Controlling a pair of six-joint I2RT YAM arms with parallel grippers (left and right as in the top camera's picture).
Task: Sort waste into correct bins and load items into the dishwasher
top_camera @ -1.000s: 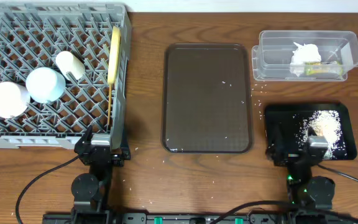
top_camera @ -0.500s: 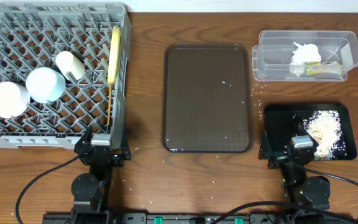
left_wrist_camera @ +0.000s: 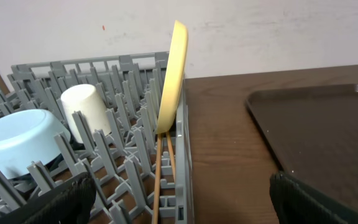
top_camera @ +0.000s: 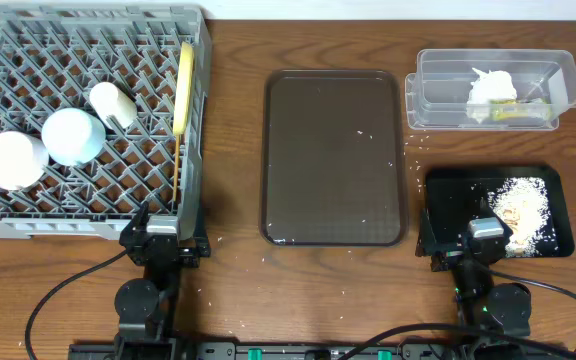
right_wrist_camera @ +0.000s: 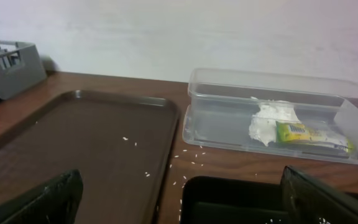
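Left fingers (left_wrist_camera: 48,202) are spread wide with nothing between them, parked at the near right corner of the grey dish rack (top_camera: 28,215). Same for the right fingers (right_wrist_camera: 36,202): wide apart, empty, at the near left corner of the black tray (top_camera: 448,190).

In the rack we see the yellow plate (top_camera: 183,88) on edge along the right side, the chopsticks (top_camera: 175,180) lying just below it, plus the light blue bowl (top_camera: 72,135), a small white cup (top_camera: 113,103) and a white bowl (top_camera: 12,158) on the left.

The clear tub (top_camera: 563,75), far right, holds the tissue (top_camera: 491,85) and snack wrapper (top_camera: 513,112). The rice scraps (top_camera: 523,200) sit in the black tray. The brown serving tray (top_camera: 333,150) is mid-worktop (top_camera: 238,120) with a few stray grains.
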